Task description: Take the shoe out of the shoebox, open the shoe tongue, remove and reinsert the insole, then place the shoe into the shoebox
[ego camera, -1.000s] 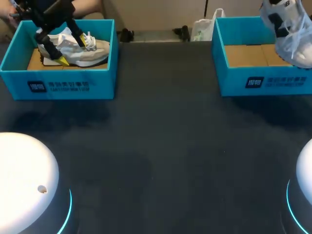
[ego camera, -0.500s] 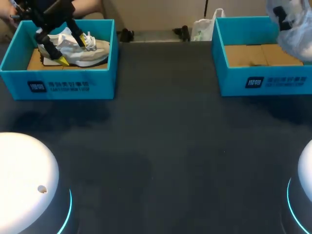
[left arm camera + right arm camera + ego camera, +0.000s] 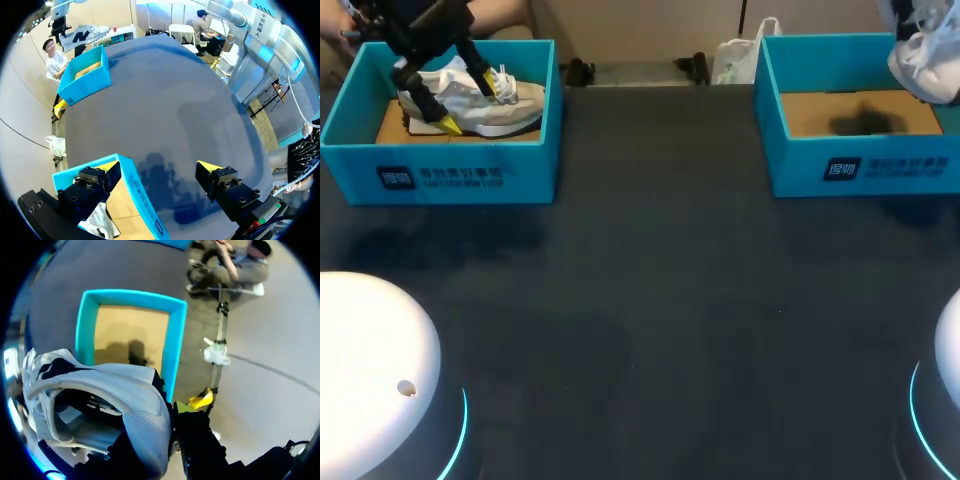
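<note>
Right gripper (image 3: 171,402) pinches a smooth white shoe (image 3: 120,395) above the rectangular turquoise shoebox (image 3: 178,335).

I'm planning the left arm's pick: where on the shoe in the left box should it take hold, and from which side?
Probably from above: the left box walls close off every side. The shoe appears to sit sole-down with its opening facing up, so grip the collar rim, one finger inside and one outside. The left gripper hangs open over it.
</note>
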Motion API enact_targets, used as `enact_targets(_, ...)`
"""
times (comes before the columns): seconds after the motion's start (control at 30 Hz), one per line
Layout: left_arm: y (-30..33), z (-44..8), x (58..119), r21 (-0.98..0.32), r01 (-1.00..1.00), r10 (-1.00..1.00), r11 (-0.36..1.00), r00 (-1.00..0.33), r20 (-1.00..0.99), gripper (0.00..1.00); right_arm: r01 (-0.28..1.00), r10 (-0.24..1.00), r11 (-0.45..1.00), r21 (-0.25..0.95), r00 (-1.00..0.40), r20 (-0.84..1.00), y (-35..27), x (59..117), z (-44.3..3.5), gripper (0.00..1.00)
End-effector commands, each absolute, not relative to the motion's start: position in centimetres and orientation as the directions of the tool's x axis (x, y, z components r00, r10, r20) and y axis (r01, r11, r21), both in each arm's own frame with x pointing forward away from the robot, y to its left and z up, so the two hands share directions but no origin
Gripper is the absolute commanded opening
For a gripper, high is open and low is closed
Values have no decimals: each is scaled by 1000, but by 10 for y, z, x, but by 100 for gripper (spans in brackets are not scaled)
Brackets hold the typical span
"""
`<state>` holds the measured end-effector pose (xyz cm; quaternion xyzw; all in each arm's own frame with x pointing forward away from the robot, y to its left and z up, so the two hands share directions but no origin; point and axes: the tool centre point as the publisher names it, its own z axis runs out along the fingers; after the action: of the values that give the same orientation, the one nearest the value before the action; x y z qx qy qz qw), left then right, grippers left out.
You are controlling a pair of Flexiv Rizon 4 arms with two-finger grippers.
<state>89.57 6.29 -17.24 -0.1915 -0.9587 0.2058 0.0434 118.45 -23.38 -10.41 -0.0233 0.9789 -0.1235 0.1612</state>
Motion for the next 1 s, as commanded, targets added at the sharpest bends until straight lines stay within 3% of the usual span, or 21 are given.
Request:
enact_targets(0.03,63,-172,895,-410,350,386,842,-923,5,100,395,309,898,-193,-879,-364,-247,1174,-99,0)
enact_targets(0.17,63,-172,895,-410,350,386,842,-923,5,100,604,509,782,-152,-760,-405,-260,1148,-103,0)
enact_targets(0.23,63,-172,895,-410,350,386,842,-923,5,100,645,542,737,-202,-743,-393,-262,1138,-105,0)
enact_targets(0.7,63,-172,895,-410,350,386,842,-923,5,100,645,542,737,-202,-743,-393,-262,1138,-105,0)
enact_targets(1.0,63,-172,895,-410,350,386,842,-923,5,100,867,777,493,-75,-477,-409,-298,1135,-108,0)
